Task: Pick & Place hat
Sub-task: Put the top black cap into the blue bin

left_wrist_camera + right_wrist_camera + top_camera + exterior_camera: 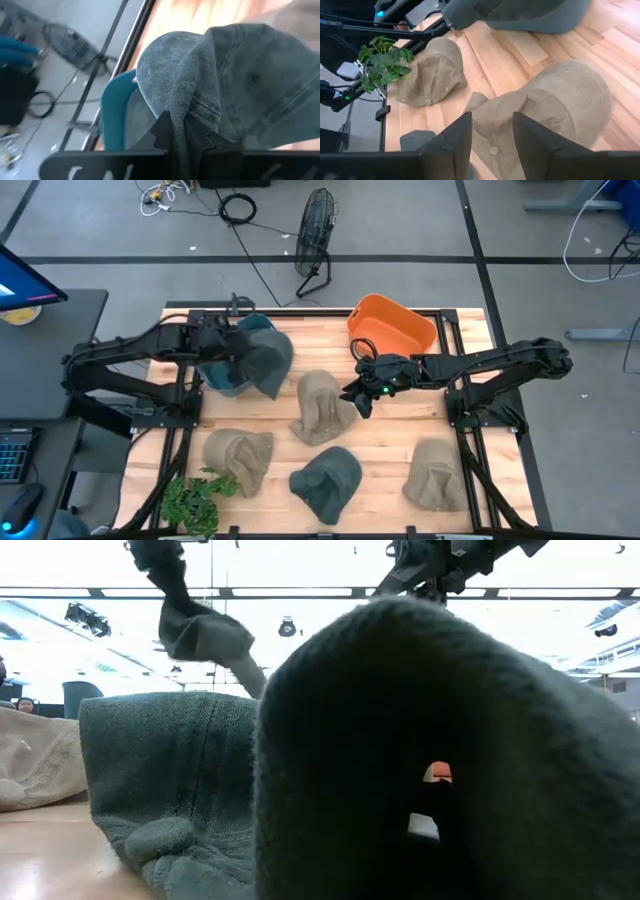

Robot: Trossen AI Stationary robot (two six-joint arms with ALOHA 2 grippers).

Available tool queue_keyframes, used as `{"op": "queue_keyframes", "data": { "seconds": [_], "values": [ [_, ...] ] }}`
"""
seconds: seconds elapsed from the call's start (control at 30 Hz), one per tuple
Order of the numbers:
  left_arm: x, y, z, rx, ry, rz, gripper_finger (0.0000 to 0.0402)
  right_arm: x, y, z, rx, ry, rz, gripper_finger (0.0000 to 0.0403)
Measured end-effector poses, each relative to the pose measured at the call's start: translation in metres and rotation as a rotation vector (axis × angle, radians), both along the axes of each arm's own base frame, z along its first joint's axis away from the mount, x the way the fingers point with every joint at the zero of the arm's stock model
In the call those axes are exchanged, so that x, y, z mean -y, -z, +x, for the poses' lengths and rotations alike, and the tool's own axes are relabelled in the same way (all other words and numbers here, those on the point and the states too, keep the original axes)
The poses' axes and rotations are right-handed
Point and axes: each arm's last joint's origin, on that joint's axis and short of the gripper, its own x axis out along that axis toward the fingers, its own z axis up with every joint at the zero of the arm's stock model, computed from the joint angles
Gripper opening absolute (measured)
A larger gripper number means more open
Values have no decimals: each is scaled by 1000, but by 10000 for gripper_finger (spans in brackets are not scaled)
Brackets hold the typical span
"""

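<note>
Holding a grey-green hat [262,358] in the left hand [232,352], fingers [165,132] clamped on a fold of its fabric, right over the teal bin [228,378] at the table's [390,442] far-left corner. Hat hangs from the gripper, draped partly over the bin rim; not released yet, so I'd call this placement mid-way.

Right hand [358,394] sits between the orange bin [392,328] and the tan hat [322,406] just right of the teal bin. Its fingers stand apart, nothing between them, aimed down at that tan hat. Looks like the next pick is being lined up, no contact visible.

Still loose on the table, placed from the teal bin:
- tan hat toward the near edge [240,457], beside the plant [195,498]
- dark green hat [328,480] at near centre; it blocks most of the low view
- tan hat far off at the near-right corner [438,472]

Can't see any hats inside either bin. Judgement: one hat nearly in, four left.
</note>
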Motion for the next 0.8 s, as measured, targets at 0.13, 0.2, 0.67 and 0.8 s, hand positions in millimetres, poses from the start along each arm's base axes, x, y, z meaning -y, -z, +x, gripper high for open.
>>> {"op": "queue_keyframes", "data": {
  "seconds": [0.13,0.2,0.67,0.8],
  "values": [
    [-3,-1,-8,-87,61,68,20,0,0,0,1,0,0,142],
    [-3,-3,-11,-130,91,117,20,0,0,0,3,0,0,142],
    [-11,-5,-50,-263,25,132,20,1,0,0,2,-4,-20,142],
    [-20,4,-51,-301,13,97,26,2,0,0,2,1,-25,142]
  ]
}}
